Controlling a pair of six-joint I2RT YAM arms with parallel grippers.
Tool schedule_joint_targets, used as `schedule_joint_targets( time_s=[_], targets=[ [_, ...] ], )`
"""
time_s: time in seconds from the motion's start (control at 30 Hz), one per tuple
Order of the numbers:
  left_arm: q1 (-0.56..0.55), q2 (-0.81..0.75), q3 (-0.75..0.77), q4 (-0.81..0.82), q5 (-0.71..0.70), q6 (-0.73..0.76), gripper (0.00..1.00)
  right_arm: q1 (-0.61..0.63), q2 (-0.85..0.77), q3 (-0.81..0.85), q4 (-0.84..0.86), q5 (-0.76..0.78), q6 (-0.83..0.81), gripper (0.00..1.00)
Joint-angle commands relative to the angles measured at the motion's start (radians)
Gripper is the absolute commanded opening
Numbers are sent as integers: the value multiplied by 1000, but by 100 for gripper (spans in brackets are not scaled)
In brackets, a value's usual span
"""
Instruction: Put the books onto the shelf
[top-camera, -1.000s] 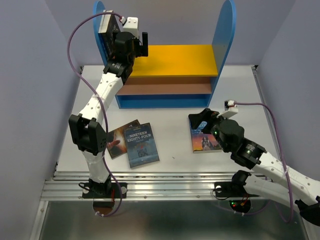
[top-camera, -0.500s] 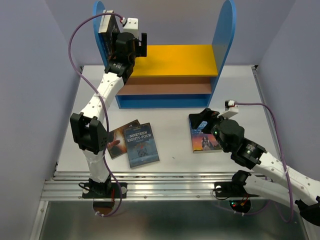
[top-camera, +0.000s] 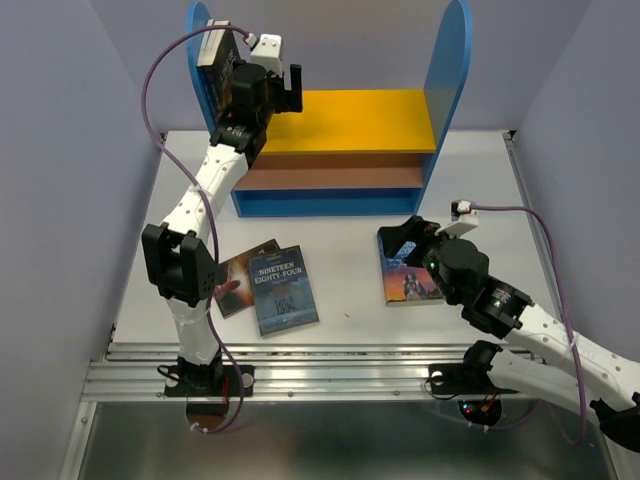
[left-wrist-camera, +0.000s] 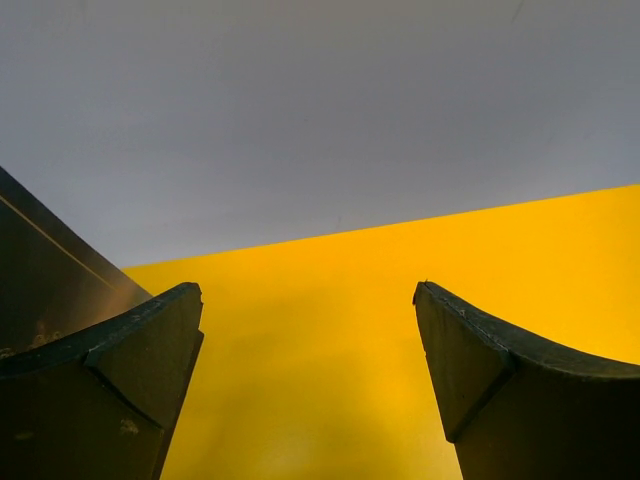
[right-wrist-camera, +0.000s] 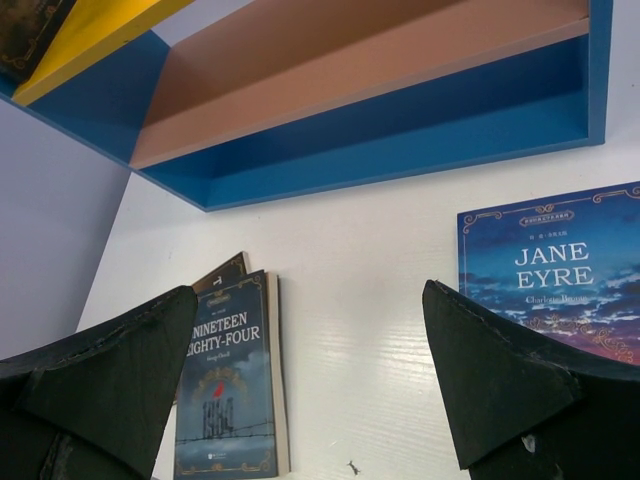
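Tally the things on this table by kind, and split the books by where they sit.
Paperback books lying flat on the white table: 3 (dark brown one, blue-grey Nineteen Eighty-Four, sunset-covered Jane Eyre)
Dark-covered paperbacks upright on the yellow upper board: 2
Blue-sided shelf unit: 1
Total: 6
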Motion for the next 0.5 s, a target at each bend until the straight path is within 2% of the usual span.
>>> schedule_joint_targets(
  time_s=[0.0,0.27,0.47],
  targets=[
    [-9,27,16,26,13,7,99,-3,-7,34,19,43,-12,100],
    [-20,70,12,3,-65,12,99,-3,13,43,18,43,-11,100],
    [-17,96,18,3,-249,12,99,-3,9,37,18,46,-2,100]
  ],
)
